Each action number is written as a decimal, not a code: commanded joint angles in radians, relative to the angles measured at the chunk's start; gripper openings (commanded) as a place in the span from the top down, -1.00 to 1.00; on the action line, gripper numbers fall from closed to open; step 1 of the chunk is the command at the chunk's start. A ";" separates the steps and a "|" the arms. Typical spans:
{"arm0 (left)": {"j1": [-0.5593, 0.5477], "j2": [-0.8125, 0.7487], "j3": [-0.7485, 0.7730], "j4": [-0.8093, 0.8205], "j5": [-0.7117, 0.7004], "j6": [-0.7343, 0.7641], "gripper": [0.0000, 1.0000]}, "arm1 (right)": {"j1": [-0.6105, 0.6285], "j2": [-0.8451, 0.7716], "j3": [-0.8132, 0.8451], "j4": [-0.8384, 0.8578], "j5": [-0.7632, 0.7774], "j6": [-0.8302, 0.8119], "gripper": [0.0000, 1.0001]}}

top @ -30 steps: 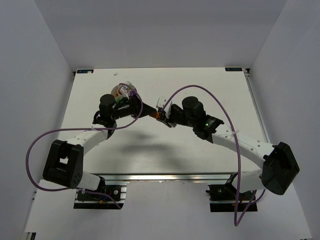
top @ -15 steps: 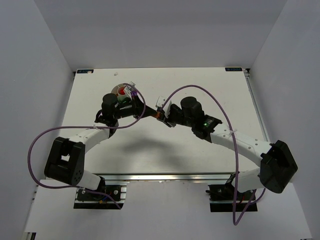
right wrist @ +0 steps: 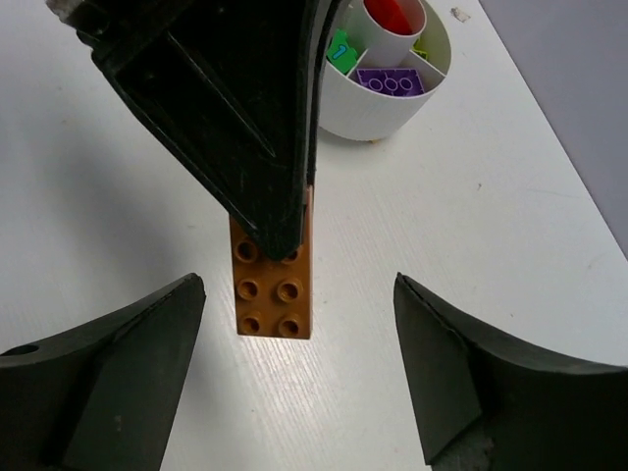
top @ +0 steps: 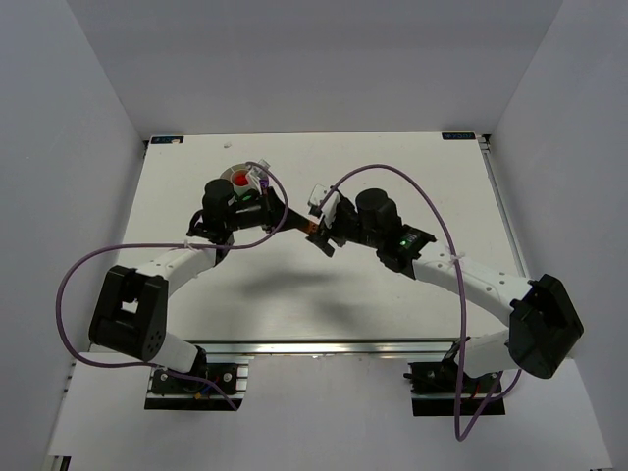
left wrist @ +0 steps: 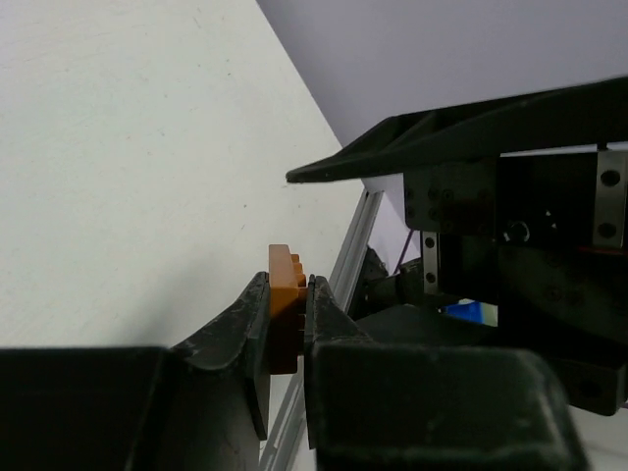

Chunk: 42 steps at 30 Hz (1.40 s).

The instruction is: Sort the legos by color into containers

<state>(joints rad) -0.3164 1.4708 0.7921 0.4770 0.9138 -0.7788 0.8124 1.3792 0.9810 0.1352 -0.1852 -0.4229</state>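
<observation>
A flat orange studded plate hangs well above the table, pinched at one end by my left gripper, which is shut on it. In the left wrist view the plate stands on edge between the two black fingers. My right gripper is open, one finger on each side of the plate and neither touching it. In the top view the two grippers meet at mid-table round the plate. The round white container holds a purple brick, a green piece and a red piece.
The container sits behind and left of my left wrist, partly hidden by it. Purple cables loop over both arms. The right arm's black body fills the right side of the left wrist view. White walls enclose the table.
My left gripper has shut on the orange plate. My right gripper, which was narrower before, has opened wide and let the plate go. Both arms have barely shifted.
</observation>
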 commanded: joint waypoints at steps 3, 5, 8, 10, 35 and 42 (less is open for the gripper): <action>0.039 -0.020 0.058 -0.109 -0.016 0.114 1.00 | -0.042 -0.028 -0.016 0.035 -0.026 0.039 -0.78; 0.079 -0.030 0.071 -0.152 -0.035 0.150 1.00 | -0.061 -0.035 -0.015 0.026 -0.066 0.062 -0.79; 0.144 -0.063 0.099 -0.264 -0.131 0.235 1.00 | -0.107 -0.060 -0.008 -0.008 -0.150 0.088 -0.79; 0.199 -0.085 0.114 -0.351 -0.254 0.275 1.00 | -0.143 -0.071 -0.001 -0.046 -0.201 0.090 -0.73; 0.277 0.120 0.532 -0.643 -0.988 0.492 1.00 | -0.196 -0.135 -0.004 -0.105 -0.427 0.111 1.00; 0.278 0.244 0.614 -0.664 -0.929 0.504 1.00 | -0.200 -0.144 -0.004 -0.103 -0.430 0.116 0.98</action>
<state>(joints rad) -0.0383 1.7187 1.3445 -0.1608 -0.0383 -0.2970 0.6209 1.2694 0.9665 0.0223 -0.5957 -0.3180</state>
